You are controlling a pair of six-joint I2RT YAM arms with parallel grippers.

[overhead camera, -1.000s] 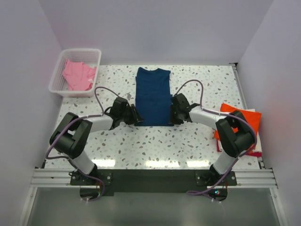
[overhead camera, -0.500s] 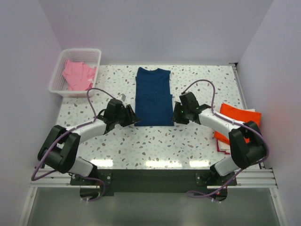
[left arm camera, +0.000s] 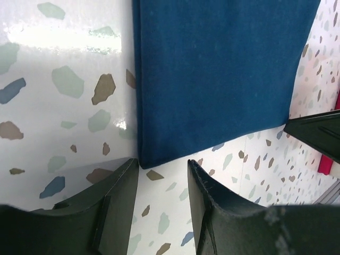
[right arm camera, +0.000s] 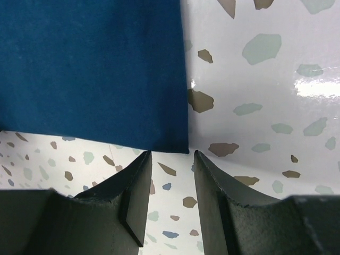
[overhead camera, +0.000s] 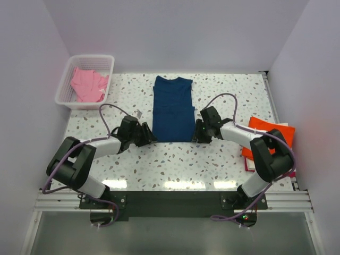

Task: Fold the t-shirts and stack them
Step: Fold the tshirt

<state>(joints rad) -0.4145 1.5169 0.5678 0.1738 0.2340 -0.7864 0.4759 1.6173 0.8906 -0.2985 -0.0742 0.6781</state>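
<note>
The t-shirts stand at three stages. The navy t-shirt (overhead camera: 172, 109) lies in the middle of the desk (overhead camera: 175, 159) as a long narrow strip, sides already turned in; its crosswise fold looks not yet made. The left tool (overhead camera: 151, 135) and right tool (overhead camera: 196, 133) sit at its near hem corners, jaws apart and empty, the cloth just beyond them. The orange t-shirt (overhead camera: 271, 135) lies folded at the desk's right edge. The pink t-shirt (overhead camera: 87, 85) lies crumpled in the basket (overhead camera: 109, 62), unfolded.
</note>
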